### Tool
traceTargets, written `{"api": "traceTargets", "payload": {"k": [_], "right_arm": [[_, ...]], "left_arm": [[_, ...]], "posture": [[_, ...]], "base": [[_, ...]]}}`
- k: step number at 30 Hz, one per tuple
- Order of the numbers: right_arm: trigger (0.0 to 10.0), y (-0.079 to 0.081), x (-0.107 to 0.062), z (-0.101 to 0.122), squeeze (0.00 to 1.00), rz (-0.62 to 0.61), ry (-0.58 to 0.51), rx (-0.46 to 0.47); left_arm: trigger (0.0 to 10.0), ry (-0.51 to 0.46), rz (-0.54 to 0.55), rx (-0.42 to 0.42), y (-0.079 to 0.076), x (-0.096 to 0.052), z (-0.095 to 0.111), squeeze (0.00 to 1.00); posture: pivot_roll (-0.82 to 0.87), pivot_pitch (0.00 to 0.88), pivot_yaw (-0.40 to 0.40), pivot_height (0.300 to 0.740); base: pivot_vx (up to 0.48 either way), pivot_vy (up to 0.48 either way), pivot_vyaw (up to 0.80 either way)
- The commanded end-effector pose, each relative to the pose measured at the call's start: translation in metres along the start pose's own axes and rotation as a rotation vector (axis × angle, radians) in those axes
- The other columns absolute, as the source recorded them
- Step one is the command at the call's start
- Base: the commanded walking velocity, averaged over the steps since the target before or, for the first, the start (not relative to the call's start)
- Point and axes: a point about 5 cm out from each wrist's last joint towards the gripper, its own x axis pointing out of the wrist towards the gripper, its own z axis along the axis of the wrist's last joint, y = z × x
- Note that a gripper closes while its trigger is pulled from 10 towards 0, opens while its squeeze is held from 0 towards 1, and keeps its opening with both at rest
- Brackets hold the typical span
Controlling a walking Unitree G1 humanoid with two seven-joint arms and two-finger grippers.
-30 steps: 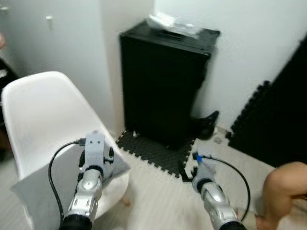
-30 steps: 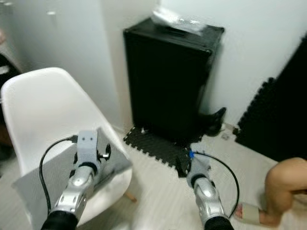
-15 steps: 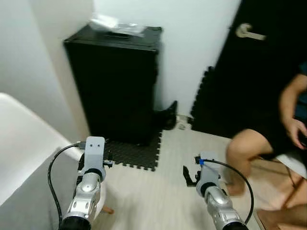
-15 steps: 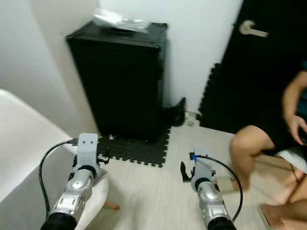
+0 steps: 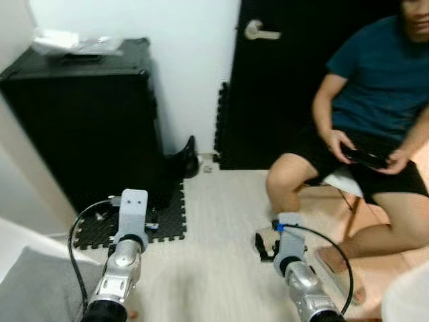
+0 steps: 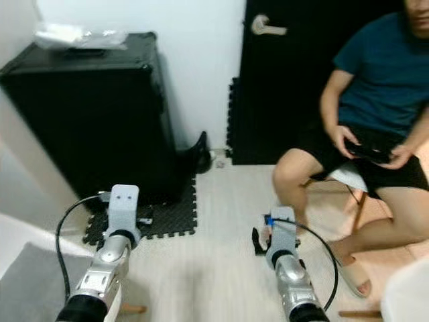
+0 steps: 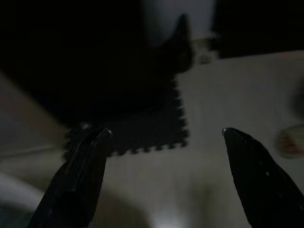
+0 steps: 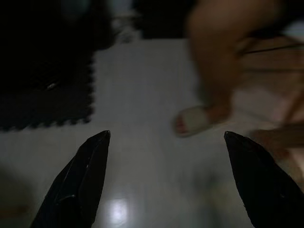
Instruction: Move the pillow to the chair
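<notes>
A grey pillow lies on the seat of a white chair at the lower left edge of the head views. My left gripper is held open over the floor beside the chair, nothing between its fingers, pointing at a black foam mat. My right gripper is open too, empty, over the pale floor near a person's sandalled foot. Both arms reach forward low, the left arm just right of the pillow, the right arm toward the person.
A person sits on a stool at the right, holding a black controller. A tall black case with a plastic bag on top stands against the wall. A foam mat lies before it, a black door to its right.
The view has swung to the right: chair and pillow slid to the left edge and the seated person came into view. Both grippers stay open and empty.
</notes>
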Motion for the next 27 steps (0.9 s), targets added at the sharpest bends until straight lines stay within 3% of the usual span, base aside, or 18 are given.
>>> {"api": "traceTargets", "payload": {"k": [1, 27], "right_arm": [[10.0, 0.0034, -0.0013, -0.0048, 0.0, 0.005, 0.012, 0.006], [10.0, 0.0108, -0.0001, -0.0082, 0.0, 0.04, 0.035, -0.008]], "left_arm": [[10.0, 0.018, 0.007, 0.013, 0.0031, -0.0018, -0.0054, 0.0], [10.0, -0.002, -0.004, -0.027, 0.0027, -0.0026, -0.0024, 0.0]], "posture": [[0.01, 0.087, -0.013, 0.74], [0.02, 0.093, -0.009, 0.74]], "base": [[0.0, 0.0, -0.8], [0.0, 0.0, -0.77]]}}
